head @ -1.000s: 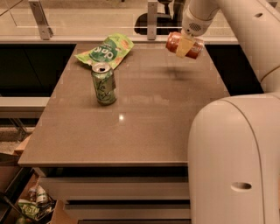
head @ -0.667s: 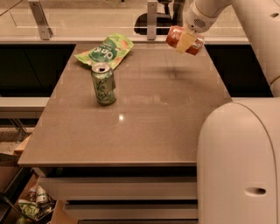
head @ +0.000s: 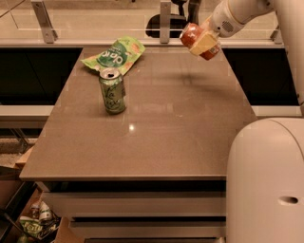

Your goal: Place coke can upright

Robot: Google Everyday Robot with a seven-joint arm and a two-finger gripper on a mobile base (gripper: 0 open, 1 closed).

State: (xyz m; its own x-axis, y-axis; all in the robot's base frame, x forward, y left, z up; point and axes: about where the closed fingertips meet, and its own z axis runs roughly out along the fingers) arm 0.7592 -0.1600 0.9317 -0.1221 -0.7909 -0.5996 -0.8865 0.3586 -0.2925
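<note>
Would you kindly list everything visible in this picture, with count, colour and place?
table: one, grey-brown, centre of the view
green can: one, green, upright on the table, left of middle
snack bag: one, green, lying at the table's far left, behind the green can
coke can: one, red-orange, tilted in the air above the table's far right side
metal posts: two, grey, behind the table
floor clutter: several pieces, mixed colours, lower left
arm: one, white, upper right
body: one, white, lower right
end effector: one, pale, gripping the coke can above the table
</note>
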